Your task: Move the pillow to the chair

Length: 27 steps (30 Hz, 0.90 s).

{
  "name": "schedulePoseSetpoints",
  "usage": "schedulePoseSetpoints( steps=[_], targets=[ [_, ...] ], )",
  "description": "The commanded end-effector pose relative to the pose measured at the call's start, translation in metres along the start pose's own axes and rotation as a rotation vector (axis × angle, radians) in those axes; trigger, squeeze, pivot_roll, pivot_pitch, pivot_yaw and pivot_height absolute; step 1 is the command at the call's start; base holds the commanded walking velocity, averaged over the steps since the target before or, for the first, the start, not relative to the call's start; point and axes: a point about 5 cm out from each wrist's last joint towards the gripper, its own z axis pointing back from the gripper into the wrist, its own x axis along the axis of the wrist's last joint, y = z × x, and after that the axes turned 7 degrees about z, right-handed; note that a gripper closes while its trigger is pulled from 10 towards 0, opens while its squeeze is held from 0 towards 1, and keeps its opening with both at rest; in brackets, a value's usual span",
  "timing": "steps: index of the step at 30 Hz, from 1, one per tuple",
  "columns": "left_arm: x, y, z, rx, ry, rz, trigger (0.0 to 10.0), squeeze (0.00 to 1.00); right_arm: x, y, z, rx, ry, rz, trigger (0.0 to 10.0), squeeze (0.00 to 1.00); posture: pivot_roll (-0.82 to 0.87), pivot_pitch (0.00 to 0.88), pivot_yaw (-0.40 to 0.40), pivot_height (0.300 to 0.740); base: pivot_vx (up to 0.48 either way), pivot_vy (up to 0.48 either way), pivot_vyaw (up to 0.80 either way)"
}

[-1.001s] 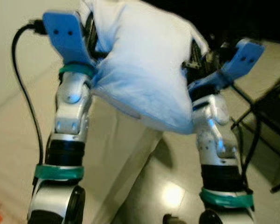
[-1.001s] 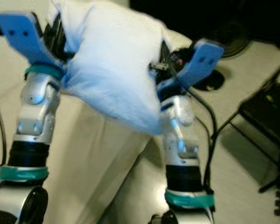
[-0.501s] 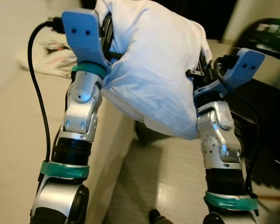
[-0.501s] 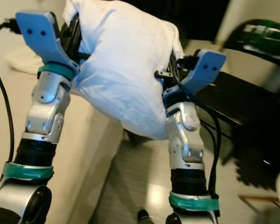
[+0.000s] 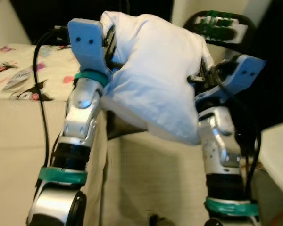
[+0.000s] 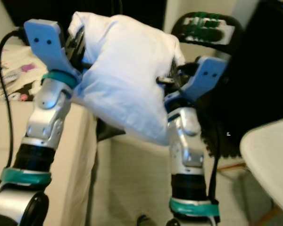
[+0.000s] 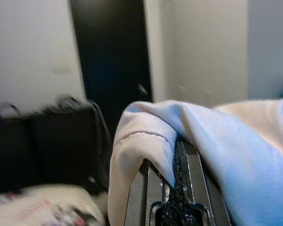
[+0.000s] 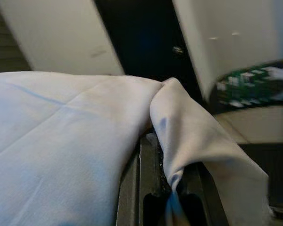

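Note:
A pale blue-white pillow (image 5: 155,89) hangs raised in front of me, carried between both arms. In the left wrist view my left gripper (image 7: 175,188) is shut on a folded corner of the pillow (image 7: 146,146). In the right wrist view my right gripper (image 8: 169,190) is shut on the opposite corner, with fabric (image 8: 193,136) draped over its fingers. In the eye views the pillow partly hides both sets of fingers. A black chair back with green stripes (image 5: 220,27) stands beyond the pillow, to the upper right.
A beige sofa (image 5: 19,141) with a patterned cloth (image 5: 19,77) lies to the left and below my arms. A white rounded surface (image 6: 271,155) juts in at the right edge. Dark furniture (image 6: 264,70) stands behind it.
The whole view has swung round: floor and dark stands have given way to the sofa, striped chair back and white surface. The pillow stays gripped between both grippers.

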Motion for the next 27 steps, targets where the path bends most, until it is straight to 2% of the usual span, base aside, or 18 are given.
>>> schedulePoseSetpoints(
  steps=[1, 2, 3, 5, 6, 8, 11, 14, 15, 21, 22, 27],
  targets=[
    [-0.011, -0.007, 0.004, -0.041, 0.050, 0.011, 10.0, 0.00, 0.005, 0.010, -0.001, 0.045, -0.042, 0.007, 10.0, 0.00, 0.00, 0.000, 0.154, 0.740, 0.000, 0.000, -0.80],
    [-0.023, -0.004, 0.012, -0.033, 0.104, 0.013, 10.0, 0.00, -0.002, 0.007, 0.004, 0.039, -0.015, 0.024, 10.0, 0.00, 0.00, 0.000, 0.152, 0.740, 0.000, 0.000, -0.80],
    [-0.023, -0.004, 0.012, -0.033, 0.104, 0.013, 10.0, 0.00, -0.002, 0.007, 0.004, 0.039, -0.015, 0.024, 10.0, 0.00, 0.00, 0.000, 0.152, 0.740, 0.000, 0.000, -0.80],
    [-0.043, 0.000, 0.026, -0.028, 0.184, 0.024, 10.0, 0.00, -0.016, 0.003, 0.012, 0.036, 0.035, 0.056, 10.0, 0.00, 0.00, 0.000, 0.149, 0.740, 0.000, 0.000, -0.80],
    [-0.043, 0.000, 0.026, -0.028, 0.184, 0.024, 10.0, 0.00, -0.016, 0.003, 0.012, 0.036, 0.035, 0.056, 10.0, 0.00, 0.00, 0.000, 0.149, 0.740, 0.000, 0.000, -0.80],
    [-0.064, 0.007, 0.045, -0.007, 0.268, 0.018, 10.0, 0.00, -0.031, 0.000, 0.021, 0.043, 0.092, 0.089, 10.0, 0.00, -0.01, 0.000, 0.141, 0.740, 0.000, 0.000, -0.80],
    [-0.082, 0.012, 0.064, 0.019, 0.341, 0.011, 10.0, 0.00, -0.046, -0.002, 0.031, 0.062, 0.157, 0.125, 10.0, 0.00, -0.01, 0.000, 0.131, 0.740, 0.000, 0.000, -0.80],
    [-0.086, 0.012, 0.070, 0.025, 0.358, 0.013, 10.0, 0.00, -0.050, -0.002, 0.034, 0.068, 0.175, 0.132, 10.0, 0.00, -0.01, 0.000, 0.122, 0.740, 0.000, 0.000, -0.80],
    [-0.092, 0.012, 0.078, 0.041, 0.378, 0.010, 10.0, 0.00, -0.057, -0.002, 0.038, 0.081, 0.208, 0.139, 10.0, 0.00, 0.00, 0.000, 0.104, 0.740, 0.000, 0.000, -0.80],
    [-0.097, 0.010, 0.086, 0.074, 0.407, 0.024, 10.0, 0.00, -0.068, -0.004, 0.042, 0.081, 0.262, 0.117, 10.0, 0.00, 0.00, 0.008, 0.063, 0.740, 0.000, 0.000, -0.80],
    [-0.098, 0.007, 0.090, 0.091, 0.409, 0.022, 10.0, 0.00, -0.073, -0.005, 0.045, 0.091, 0.289, 0.111, 10.0, 0.00, 0.01, 0.014, 0.031, 0.740, 0.000, 0.000, 0.00],
    [-0.097, 0.004, 0.095, 0.112, 0.398, 0.026, 10.0, 0.00, -0.084, -0.003, 0.052, 0.118, 0.340, 0.117, 10.0, 0.00, 0.02, 0.021, 0.010, 0.740, 0.000, 0.000, 0.00]
  ],
)
